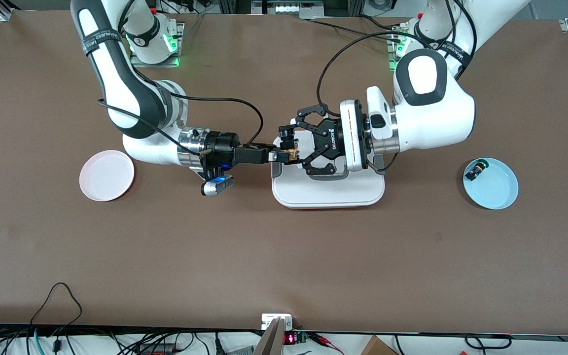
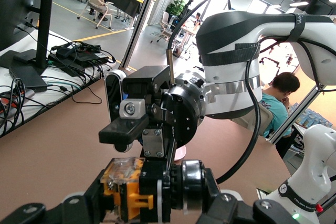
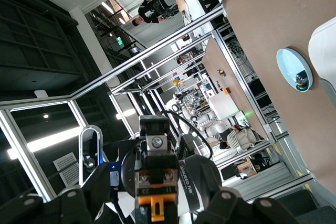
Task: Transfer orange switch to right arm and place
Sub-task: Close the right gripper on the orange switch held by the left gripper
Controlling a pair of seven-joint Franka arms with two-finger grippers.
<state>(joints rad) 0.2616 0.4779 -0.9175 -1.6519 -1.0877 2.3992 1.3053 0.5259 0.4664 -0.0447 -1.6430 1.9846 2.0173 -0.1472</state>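
The orange switch is pinched by the left gripper over the white tray. It is met from nine o'clock by the right gripper, whose fingers are closed on the same switch.

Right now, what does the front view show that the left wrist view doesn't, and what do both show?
Only the front view shows the white tray under the meeting pincers, the pink plate toward the right arm's end, and the blue plate holding a black switch toward the left arm's end. Only the left wrist view shows the lab room past the table. Both show the orange switch between the left pincer and right pincer.
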